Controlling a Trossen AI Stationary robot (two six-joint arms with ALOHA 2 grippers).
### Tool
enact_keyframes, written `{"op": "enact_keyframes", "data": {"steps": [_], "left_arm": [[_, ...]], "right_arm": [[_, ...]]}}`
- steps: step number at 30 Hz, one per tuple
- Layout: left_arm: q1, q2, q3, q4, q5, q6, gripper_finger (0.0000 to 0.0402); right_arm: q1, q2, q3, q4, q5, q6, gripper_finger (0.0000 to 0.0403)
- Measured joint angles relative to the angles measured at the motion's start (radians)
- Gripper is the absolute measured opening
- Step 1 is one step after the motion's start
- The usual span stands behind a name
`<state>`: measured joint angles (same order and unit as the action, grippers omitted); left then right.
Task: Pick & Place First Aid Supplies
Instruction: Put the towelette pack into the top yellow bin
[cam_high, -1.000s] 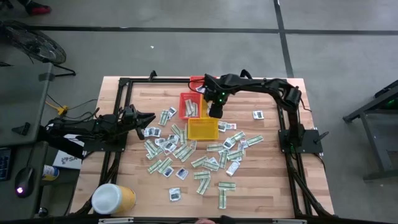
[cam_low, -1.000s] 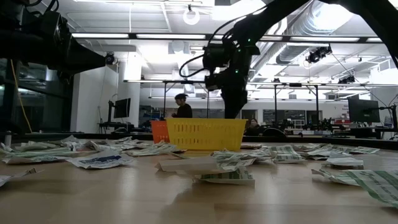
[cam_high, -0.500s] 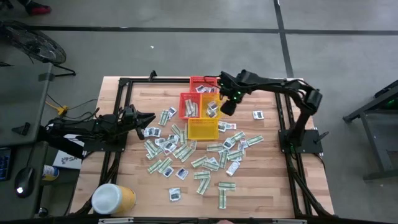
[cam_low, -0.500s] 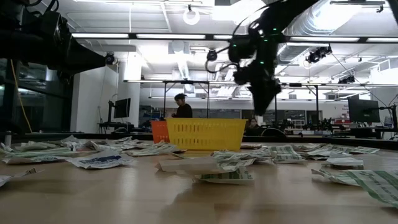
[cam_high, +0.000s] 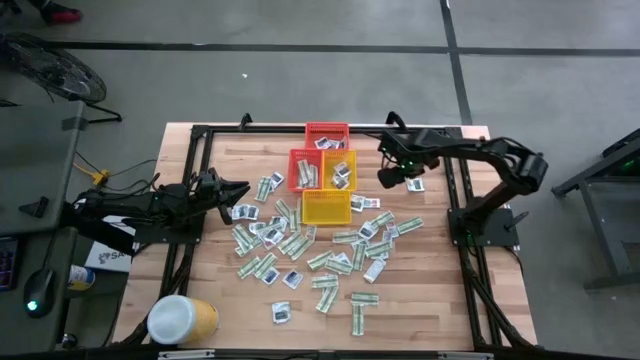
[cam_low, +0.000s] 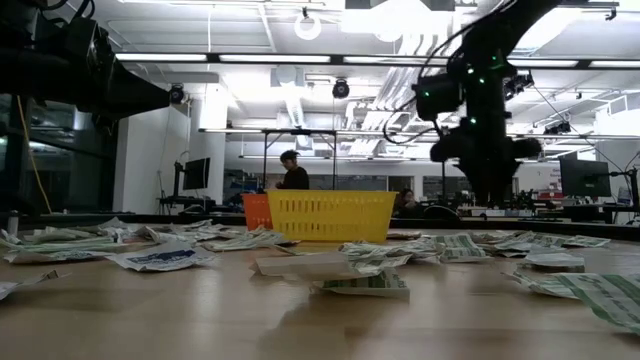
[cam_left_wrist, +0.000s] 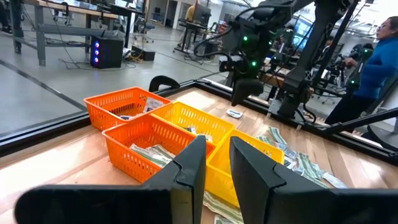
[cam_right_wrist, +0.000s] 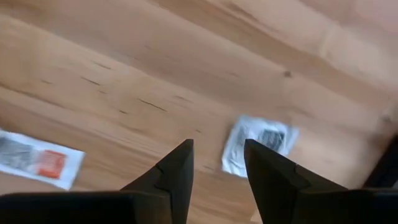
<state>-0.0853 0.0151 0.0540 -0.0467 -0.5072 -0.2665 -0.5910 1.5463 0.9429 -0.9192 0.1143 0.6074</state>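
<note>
While your left hand (cam_high: 240, 189) waits slightly parted, your right hand (cam_high: 388, 180) hovers empty, parted, above a white packet (cam_right_wrist: 258, 143) on the worktop (cam_high: 440, 290).

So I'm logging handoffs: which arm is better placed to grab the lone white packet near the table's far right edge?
Right. The right gripper hovers beside that white packet, jaws open; the left gripper waits across the table.

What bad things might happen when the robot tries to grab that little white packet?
The right gripper hangs open just beside the white packet, so closing now might miss it or only pinch an edge. The packet lies flat on the table, so the fingertips may slide over it. It also sits near the black frame, which the arm might bump.
</note>
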Motion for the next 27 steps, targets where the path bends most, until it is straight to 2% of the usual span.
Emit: {"op": "enact_keyframes", "data": {"steps": [13, 18, 27], "left_arm": [[0.0, 0.0, 0.0, 0.0, 0.0, 0.0, 0.0073], [0.0, 0.0, 0.0, 0.0, 0.0, 0.0, 0.0073], [0.0, 0.0, 0.0, 0.0, 0.0, 0.0, 0.0073]], "right_arm": [[-0.072, -0.006, -0.118, 0.042, -0.046, 0.049, 0.0136], [-0.077, -0.006, -0.151, 0.084, -0.106, 0.049, 0.0136], [-0.077, -0.008, -0.221, 0.14, -0.113, 0.066, 0.0133]]}}
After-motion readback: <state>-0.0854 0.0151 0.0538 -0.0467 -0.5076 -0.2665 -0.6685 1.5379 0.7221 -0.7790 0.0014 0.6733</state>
